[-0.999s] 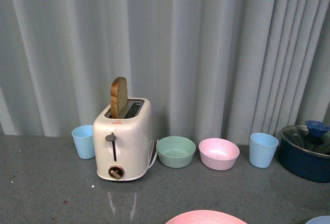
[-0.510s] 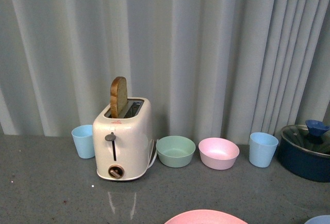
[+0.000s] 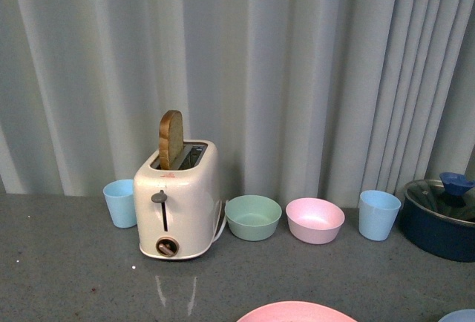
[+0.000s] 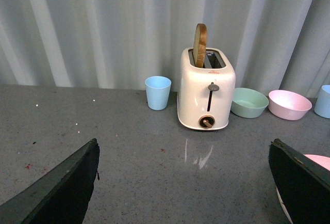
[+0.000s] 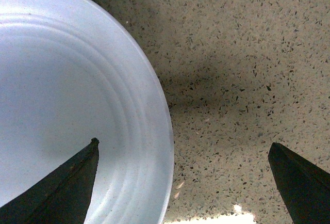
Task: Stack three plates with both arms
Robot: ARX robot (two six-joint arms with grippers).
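Front view: the pink plate (image 3: 297, 312) lies toward the front edge of the counter (image 3: 67, 277), only its far rim showing; the light blue plate (image 3: 462, 316) shows as a sliver toward the front right corner; no cream plate is in sight, and neither arm appears; the toaster (image 3: 178, 199) stands well behind both, near the counter's back edge.

Left wrist view: the left claw (image 4: 183, 142) is spread wide and holds nothing; it hangs above bare counter, its jaws framing the toaster in the distance; a slice of the pink plate (image 4: 319, 160) peeks out just beside one jaw, apart from it.

Right wrist view: the right claw (image 5: 183, 143) is also spread wide and empty; it is poised over the rim of the light blue plate (image 5: 67, 95), one jaw above the plate's well, the other above bare counter, so the rim falls between them; whether either jaw touches cannot be told.

Handling, as a judgement: the plates look light, stiff and matte, likely plastic, so not very fragile but apt to slide on the smooth counter; lying flat, each offers only its thin raised rim, so the hold belongs there, one jaw inside and one outside.
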